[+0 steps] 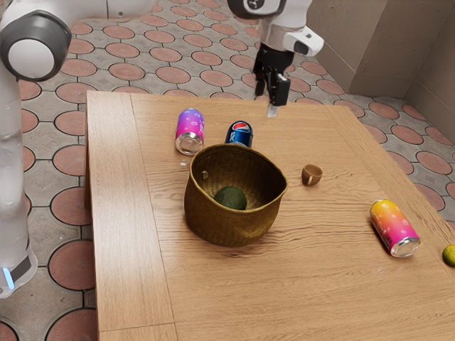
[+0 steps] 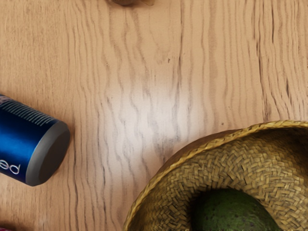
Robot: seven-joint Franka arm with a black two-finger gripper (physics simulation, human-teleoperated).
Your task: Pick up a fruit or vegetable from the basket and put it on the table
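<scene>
Avocado: lies low inside the woven basket, well below the gripper and off to one side of it, toward the camera and toward the exterior view's left. Apart from the fingers, with the basket's wall all around and the open rim above.

At the gripper itself: hangs high over the table, pointing down, fingers spread with a gap between them. Reaches in from the exterior view's upper left on the white arm.

Next outward, down on the wood: blue Pepsi can, on its side, just beside the basket and partly behind it in the exterior view. On the opposite side of the spot under the hand, a small brown cup, apart from both can and basket.

Past the blue can, toward the exterior view's left, a purple and pink can, also on its side, near the basket's far side. Well apart, toward the exterior view's right, a yellow and pink can, lying with its silver end toward the camera. Beyond that, at the exterior view's right edge, a yellow-green fruit.

Around the table, reddish oval tiles set in grey.
</scene>
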